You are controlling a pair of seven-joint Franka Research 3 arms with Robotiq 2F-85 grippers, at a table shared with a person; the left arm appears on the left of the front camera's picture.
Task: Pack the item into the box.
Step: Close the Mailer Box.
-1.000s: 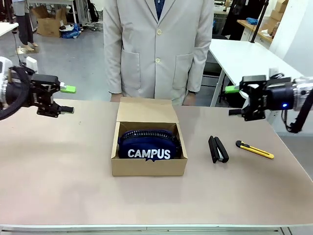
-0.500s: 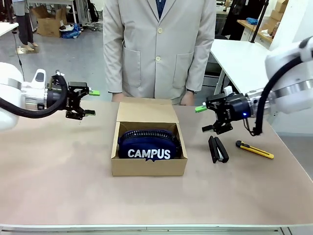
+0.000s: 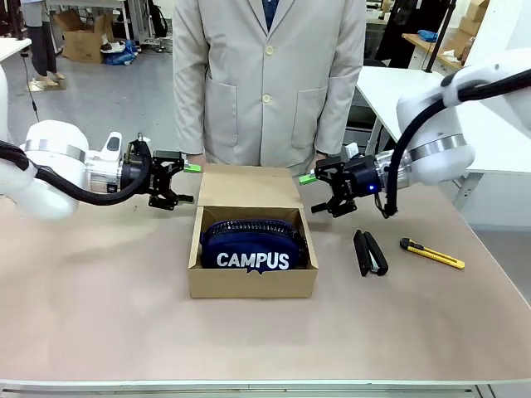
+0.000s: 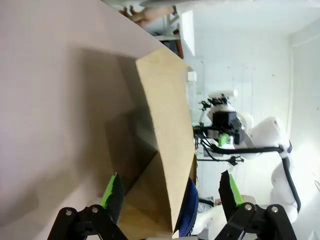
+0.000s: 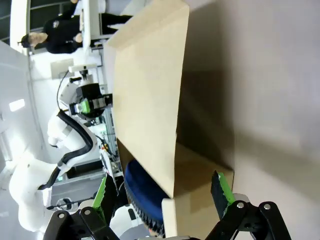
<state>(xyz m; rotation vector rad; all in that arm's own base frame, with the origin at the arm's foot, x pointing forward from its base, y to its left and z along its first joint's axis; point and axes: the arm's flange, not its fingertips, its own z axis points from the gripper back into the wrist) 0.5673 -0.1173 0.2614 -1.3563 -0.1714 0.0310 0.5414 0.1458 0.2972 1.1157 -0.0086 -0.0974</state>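
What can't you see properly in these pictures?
- Front view: the bottom of the pouch is hidden by the front wall of the box.
- Left wrist view: the raised lid hides the inside of the box; just a blue sliver of pouch peeks out.
- Right wrist view: the lid covers most of the pouch.
- Front view: the knife is too small to tell whether its blade is out.

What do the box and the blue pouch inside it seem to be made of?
The box looks like plain brown cardboard, matte, with a thin folded lid flap. The pouch seems soft navy fabric: it bulges, with a zip and white printed letters.
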